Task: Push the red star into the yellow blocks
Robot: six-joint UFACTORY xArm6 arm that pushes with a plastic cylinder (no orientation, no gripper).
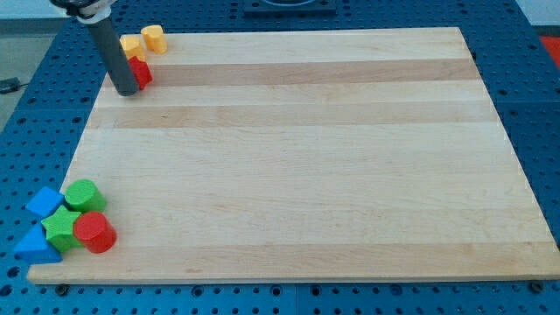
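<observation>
The red star (pixel 141 73) lies near the board's top left corner, partly hidden by my rod. It touches a yellow block (pixel 130 45) just above it. A second yellow block, a short cylinder-like piece (pixel 154 38), sits to the right of that one at the board's top edge. My tip (pixel 127 89) rests on the board at the red star's lower left side, against it.
At the view's bottom left corner sits a cluster: a green cylinder (pixel 84 195), a green star (pixel 61 226), a red cylinder (pixel 94 233), a blue block (pixel 43 203) and a blue triangle (pixel 36 246). The wooden board (pixel 306 157) lies on a blue perforated table.
</observation>
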